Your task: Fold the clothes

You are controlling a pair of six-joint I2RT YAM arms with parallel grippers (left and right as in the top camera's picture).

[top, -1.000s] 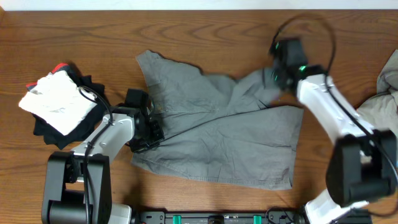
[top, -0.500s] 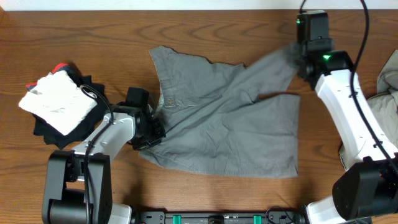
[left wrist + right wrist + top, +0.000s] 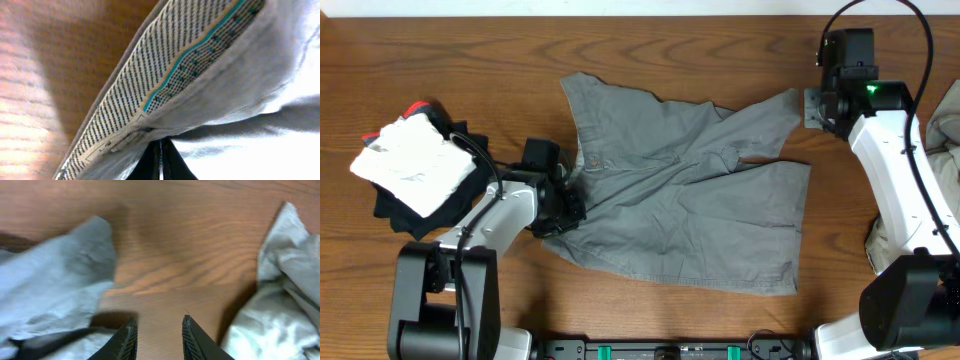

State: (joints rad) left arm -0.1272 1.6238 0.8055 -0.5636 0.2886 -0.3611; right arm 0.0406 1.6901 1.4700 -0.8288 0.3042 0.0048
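- Brown wood table (image 3: 450,60) runs under both my arms.
- Grey shorts (image 3: 690,200) lie spread and wrinkled across the middle, with one leg reaching toward 2 o'clock.
- My left claw (image 3: 563,205) sits at the shorts' 9 o'clock edge, clamped tight on the waistband (image 3: 190,55). Its checked lining with a teal stripe runs up from my closed fingertips (image 3: 150,167).
- My right claw (image 3: 812,108) is at the tip of that 2 o'clock leg, parted narrowly and holding nothing, with bare wood between the fingers (image 3: 127,340). In the wrist view the grey cloth lies loose at 10 o'clock.
- Beige garment (image 3: 945,150) is bunched at the table's 3 o'clock edge, close beside my right arm.
- Pile (image 3: 415,165) of folded clothes, white over black, sits at 9 o'clock.
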